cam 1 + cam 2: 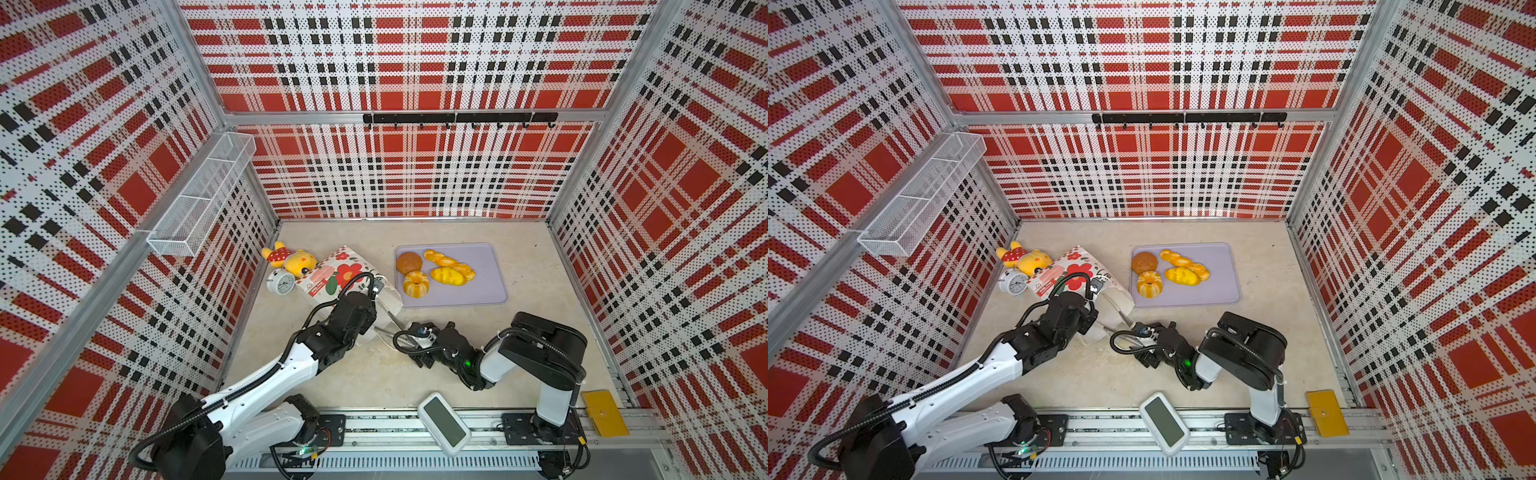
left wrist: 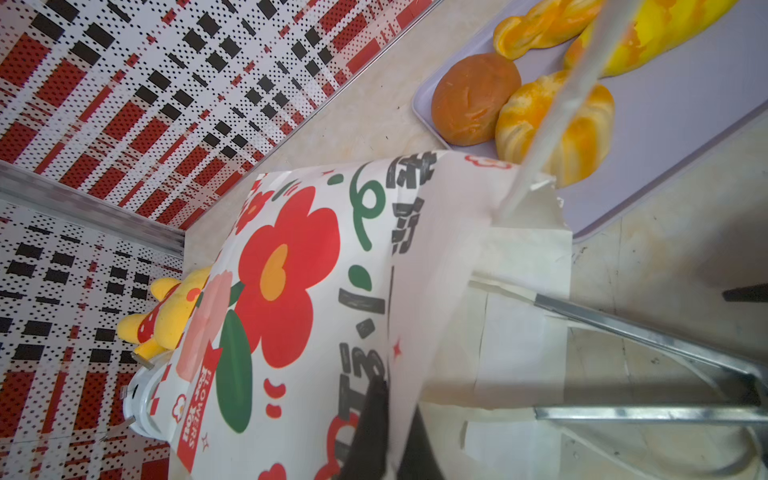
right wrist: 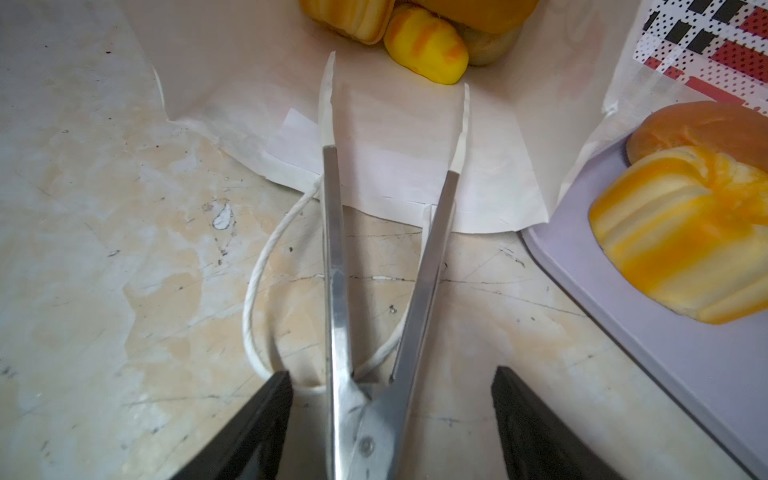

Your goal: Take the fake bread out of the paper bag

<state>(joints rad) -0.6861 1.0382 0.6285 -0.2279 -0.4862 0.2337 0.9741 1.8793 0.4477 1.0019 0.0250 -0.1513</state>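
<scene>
The paper bag (image 1: 349,274) (image 1: 1079,266) lies on its side, mouth toward the front. My left gripper (image 1: 374,291) (image 2: 386,432) is shut on the bag's upper mouth edge, holding it open. My right gripper (image 1: 409,332) (image 3: 390,372) holds metal tongs (image 3: 332,249); their white tips stand apart just inside the bag's mouth. Deeper in the bag lies fake bread, a small yellow roll (image 3: 426,52) nearest the tips. A round brown bun (image 1: 409,262), a twisted stick (image 1: 446,262), a yellow loaf (image 1: 448,276) and a ring cake (image 1: 415,284) rest on the lilac tray (image 1: 486,286).
A yellow plush toy (image 1: 291,259) and a white alarm clock (image 1: 281,282) sit behind the bag by the left wall. The bag's cord handle (image 3: 257,270) loops on the table under the tongs. A white device (image 1: 444,424) and a yellow pouch (image 1: 604,413) lie at the front rail.
</scene>
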